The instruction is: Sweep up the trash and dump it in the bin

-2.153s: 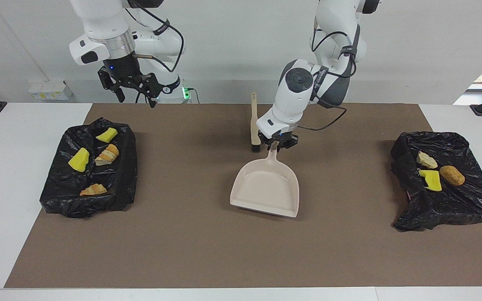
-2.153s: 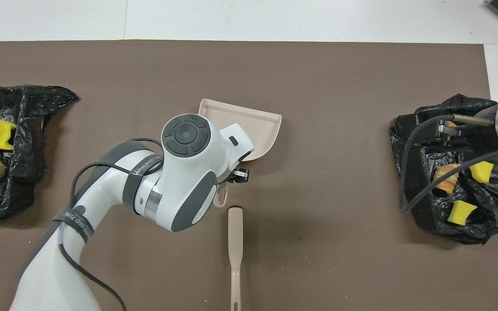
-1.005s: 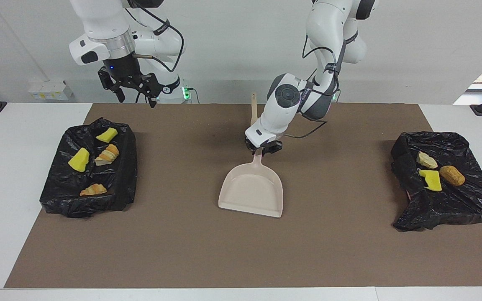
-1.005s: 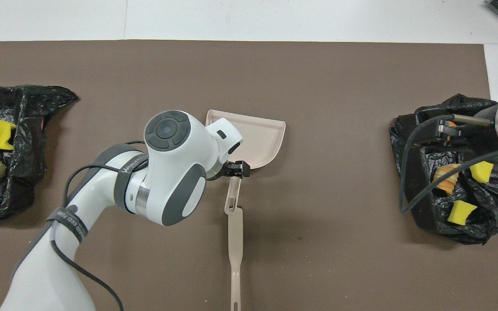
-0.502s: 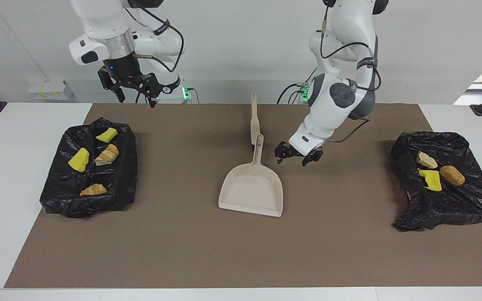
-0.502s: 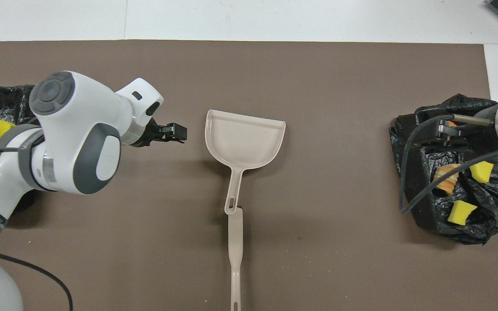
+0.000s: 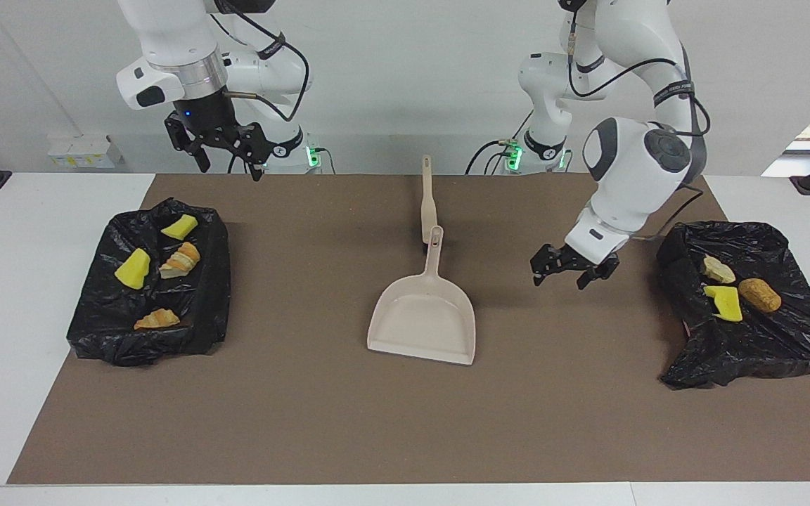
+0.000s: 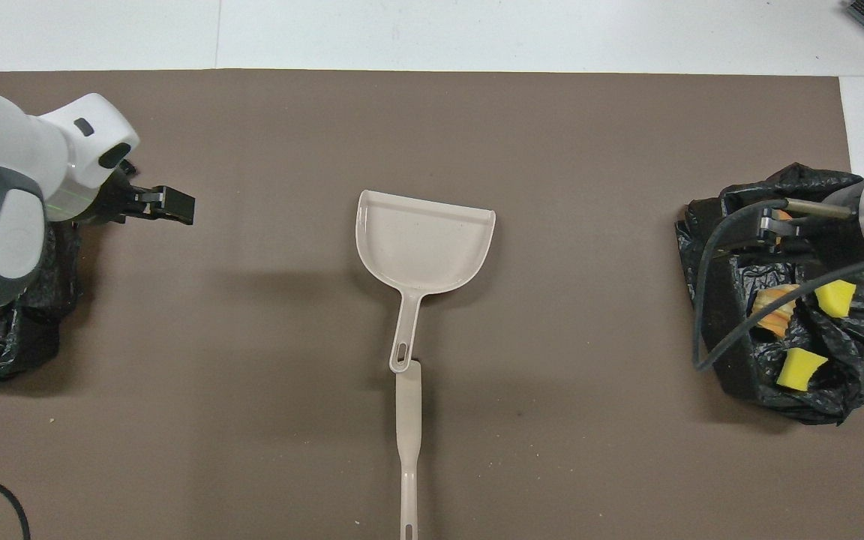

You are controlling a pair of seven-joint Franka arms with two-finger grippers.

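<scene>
The trash lies in two black-bagged bins. The bin (image 7: 145, 341) at the right arm's end holds yellow wedges (image 7: 132, 269) and croissant pieces (image 7: 181, 258). In the bin (image 7: 763, 351) at the left arm's end are a yellow wedge (image 7: 723, 302), a brown chunk (image 7: 760, 295) and a pale chunk (image 7: 716, 269). My left gripper (image 7: 565, 273) (image 8: 169, 204) hangs open and holds nothing, over the mat between the dustpan and that bin. Raised near its base, my right gripper (image 7: 226, 158) waits open, above the robots' side of its bin.
A beige dustpan (image 7: 425, 320) (image 8: 424, 240) lies flat mid-mat, mouth away from the robots. A beige brush (image 7: 427, 200) (image 8: 407, 442) lies in line with its handle, nearer to the robots. The brown mat (image 7: 306, 422) covers the white table.
My left gripper has let go of the dustpan's handle and swung off toward the bin at its own end. The dustpan stays where it was set down. The right arm has not moved.
</scene>
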